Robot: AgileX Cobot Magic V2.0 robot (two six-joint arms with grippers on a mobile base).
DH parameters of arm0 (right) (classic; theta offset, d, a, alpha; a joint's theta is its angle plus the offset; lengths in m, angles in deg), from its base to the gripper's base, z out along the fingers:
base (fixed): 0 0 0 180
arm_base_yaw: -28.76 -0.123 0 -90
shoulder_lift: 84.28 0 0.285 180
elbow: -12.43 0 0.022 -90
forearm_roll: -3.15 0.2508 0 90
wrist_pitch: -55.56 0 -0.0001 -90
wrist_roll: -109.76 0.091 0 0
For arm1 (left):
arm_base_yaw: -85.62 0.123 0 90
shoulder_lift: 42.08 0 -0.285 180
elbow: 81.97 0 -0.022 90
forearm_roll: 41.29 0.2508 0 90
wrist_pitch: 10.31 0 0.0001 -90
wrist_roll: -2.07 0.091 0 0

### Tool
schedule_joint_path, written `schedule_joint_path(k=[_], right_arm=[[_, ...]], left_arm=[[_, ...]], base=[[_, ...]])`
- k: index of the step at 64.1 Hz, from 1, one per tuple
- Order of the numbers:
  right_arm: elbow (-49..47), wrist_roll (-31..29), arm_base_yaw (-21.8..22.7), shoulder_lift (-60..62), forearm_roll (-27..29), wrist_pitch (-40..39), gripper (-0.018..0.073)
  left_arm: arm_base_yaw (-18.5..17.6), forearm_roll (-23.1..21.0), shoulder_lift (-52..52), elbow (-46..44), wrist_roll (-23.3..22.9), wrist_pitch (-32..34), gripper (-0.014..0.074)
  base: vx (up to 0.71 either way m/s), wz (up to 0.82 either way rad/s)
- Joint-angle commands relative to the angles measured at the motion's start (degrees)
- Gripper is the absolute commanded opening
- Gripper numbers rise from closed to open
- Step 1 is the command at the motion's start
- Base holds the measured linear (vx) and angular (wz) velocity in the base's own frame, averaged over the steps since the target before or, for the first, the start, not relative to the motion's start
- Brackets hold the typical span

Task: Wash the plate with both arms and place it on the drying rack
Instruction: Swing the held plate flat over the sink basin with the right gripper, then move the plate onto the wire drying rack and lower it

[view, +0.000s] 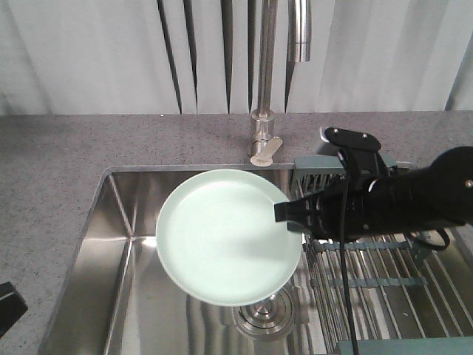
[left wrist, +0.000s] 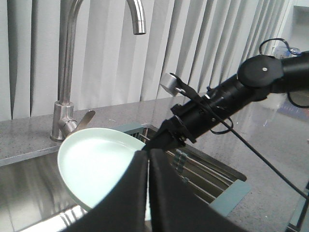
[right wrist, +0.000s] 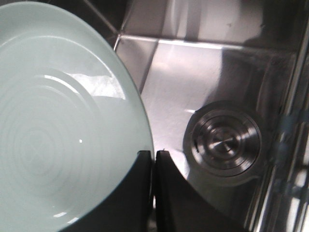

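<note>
- Nearest the lens in the left wrist view, the left gripper (left wrist: 147, 193) is seen with its two black fingers pressed together. Only a thin slit is left between them and nothing is clamped. The near rim of the plate (left wrist: 96, 159) is hidden behind them.
- In the right wrist view, the right gripper (right wrist: 154, 193) is seen clenched on the plate's rim, at about 5 o'clock of the plate in that view.
- The plate is held in the air over the sink (view: 122, 244), hollow face up and clearly tilted. Being round, it has no long axis of its own (in the left wrist view it is foreshortened to an oval lying roughly from 10 to 4 o'clock). Its exact tilt cannot be told.
- From the front, the rim is gripped at 3 o'clock. The right arm (view: 414, 200) is stretched in from that side, over the drying rack (view: 384, 274).
- The drain (view: 262, 314) is partly covered by the plate's 6 o'clock edge.
- The rack's wires are crossed by the arm and its cable, and are cut off by the frame toward 4 o'clock.
- A black shape (view: 9, 305) at the 8 o'clock corner of the front view is cut off and cannot be identified.
- The faucet (view: 264, 89) stands at 12 o'clock of the plate, its base near the rim but apart from it.
- Open basin is left between the plate's 9 o'clock edge and the sink's left wall, with the counter (view: 52, 163) beyond.
</note>
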Motion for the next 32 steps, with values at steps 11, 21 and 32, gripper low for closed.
schedule_joint_path(k=[11,21,32], right_arm=[[-7.0,1.8,14.5,2.0,-13.5,6.2,-0.0002],[-7.0,4.7,23.9,3.9,-27.8,10.8,-0.0002],[-7.0,5.0,26.3,2.1,-35.7,10.5,-0.0002]], left_arm=[[-0.3,1.2,-0.7,-1.4,0.0,-1.4,-0.0006],[-0.3,1.2,-0.7,-1.4,0.0,-1.4,-0.0006],[-0.3,1.2,-0.7,-1.4,0.0,-1.4,-0.0006]], base=[[0.00,0.00],[0.00,0.00],[0.00,0.00]])
